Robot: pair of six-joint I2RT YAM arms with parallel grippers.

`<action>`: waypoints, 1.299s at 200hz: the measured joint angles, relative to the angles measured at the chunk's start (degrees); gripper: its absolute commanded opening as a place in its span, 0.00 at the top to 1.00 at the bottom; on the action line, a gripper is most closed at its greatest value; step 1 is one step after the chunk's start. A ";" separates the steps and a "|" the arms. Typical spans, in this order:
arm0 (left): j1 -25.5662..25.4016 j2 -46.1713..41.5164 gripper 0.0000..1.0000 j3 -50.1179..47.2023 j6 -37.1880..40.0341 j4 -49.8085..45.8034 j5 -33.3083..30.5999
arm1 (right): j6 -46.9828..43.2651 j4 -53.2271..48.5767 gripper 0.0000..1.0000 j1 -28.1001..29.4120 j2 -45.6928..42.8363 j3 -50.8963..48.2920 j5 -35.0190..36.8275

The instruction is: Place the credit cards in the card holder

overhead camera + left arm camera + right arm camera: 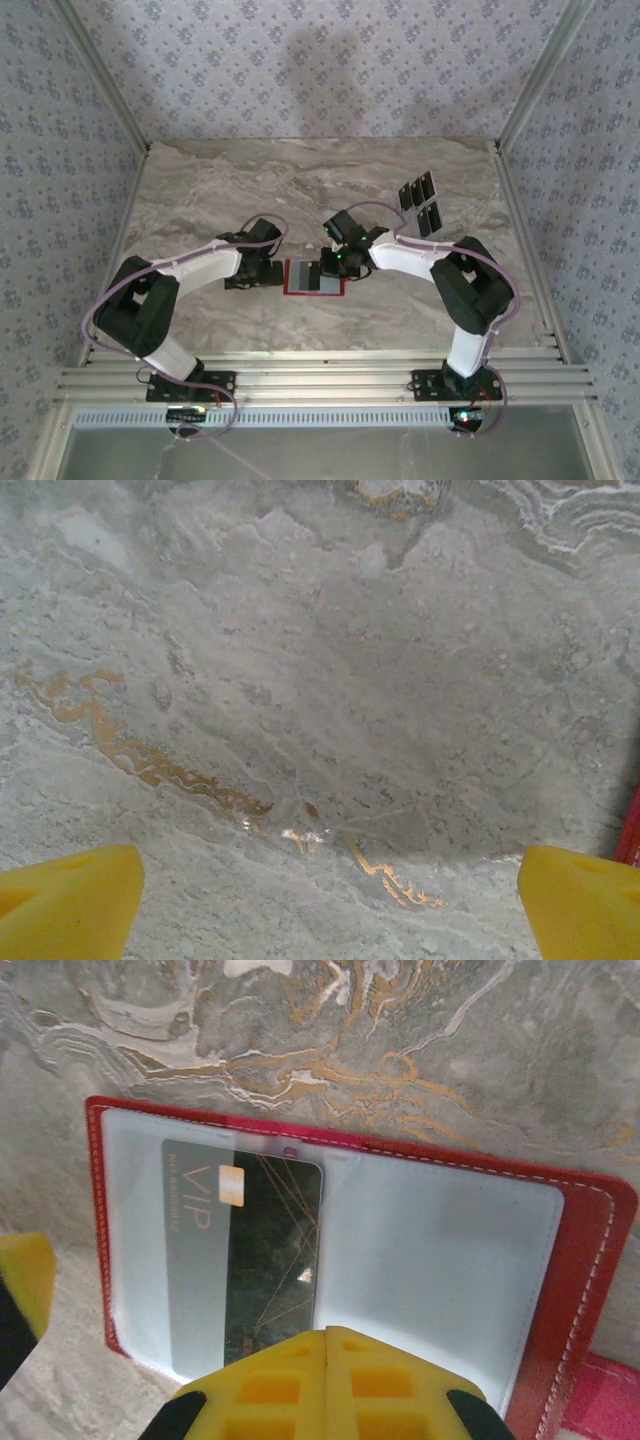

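Observation:
The card holder (300, 280) lies open on the marble between my two grippers, red-rimmed (590, 1260) with pale inner pockets. One black credit card (270, 1250) marked VIP sits in its left half, its left part under the translucent pocket. My right gripper (328, 1335) is shut, fingertips pinching the card's near edge. In the top view it (336, 262) hovers over the holder's right side. Several more credit cards (420, 203) lie at the back right. My left gripper (330, 910) is open over bare marble, just left of the holder's red edge (632, 830).
The holder's pink snap tab (612, 1390) sticks out at its right end. Patterned walls and metal rails (525, 250) fence the table. Bare marble (250, 180) stretches across the back left.

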 measured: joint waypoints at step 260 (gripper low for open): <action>-0.68 2.03 0.04 -1.09 -0.13 3.08 0.24 | -1.01 -2.14 1.00 3.96 8.28 8.83 -0.42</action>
